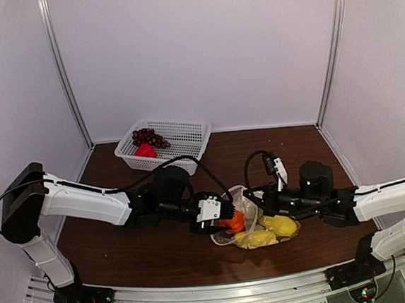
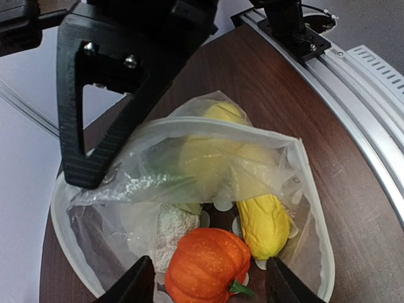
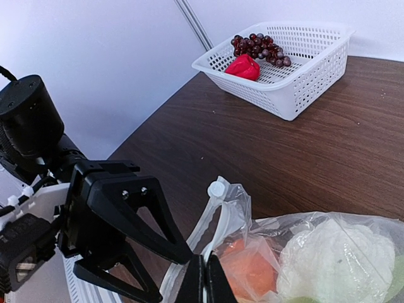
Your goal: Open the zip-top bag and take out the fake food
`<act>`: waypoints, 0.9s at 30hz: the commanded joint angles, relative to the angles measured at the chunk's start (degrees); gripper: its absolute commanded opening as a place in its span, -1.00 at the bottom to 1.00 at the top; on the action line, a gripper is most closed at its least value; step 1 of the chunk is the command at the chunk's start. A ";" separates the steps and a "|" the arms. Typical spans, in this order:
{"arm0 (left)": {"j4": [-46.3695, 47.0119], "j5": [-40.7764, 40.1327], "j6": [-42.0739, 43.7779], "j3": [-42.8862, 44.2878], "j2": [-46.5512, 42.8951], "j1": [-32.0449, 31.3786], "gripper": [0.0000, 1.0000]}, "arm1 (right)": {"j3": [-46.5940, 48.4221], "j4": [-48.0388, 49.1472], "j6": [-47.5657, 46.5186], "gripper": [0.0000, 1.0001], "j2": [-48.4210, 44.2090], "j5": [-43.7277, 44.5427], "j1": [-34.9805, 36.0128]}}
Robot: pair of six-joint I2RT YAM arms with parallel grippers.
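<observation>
The clear soft plastic zip-top bag (image 2: 158,164) carries white dots. Low in the left wrist view lie an orange ribbed toy pumpkin (image 2: 205,265) with a green stem, a yellow bumpy toy piece (image 2: 262,224) and a white lumpy toy piece (image 2: 172,230). The white lattice plastic basket (image 1: 187,135) has a dark purple toy grape bunch (image 1: 148,136) and a red toy piece (image 1: 144,151). The dark brown wooden desk (image 1: 126,250) has a fine grain.

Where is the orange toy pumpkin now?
Left wrist view: the orange plastic toy pumpkin lies in the clear plastic zip-top bag, between the left hand's fingers, beside a yellow bumpy toy.
</observation>
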 commanded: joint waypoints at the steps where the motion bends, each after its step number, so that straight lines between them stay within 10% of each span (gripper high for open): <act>1: -1.93 -1.89 4.76 4.00 3.10 -0.44 0.24 | 1.18 -0.43 -0.12 -1.00 -1.13 -1.03 0.40; 27: -18.76 -10.20 13.09 16.47 18.14 -0.47 0.31 | 0.31 0.30 0.35 -1.00 -0.70 -0.80 0.40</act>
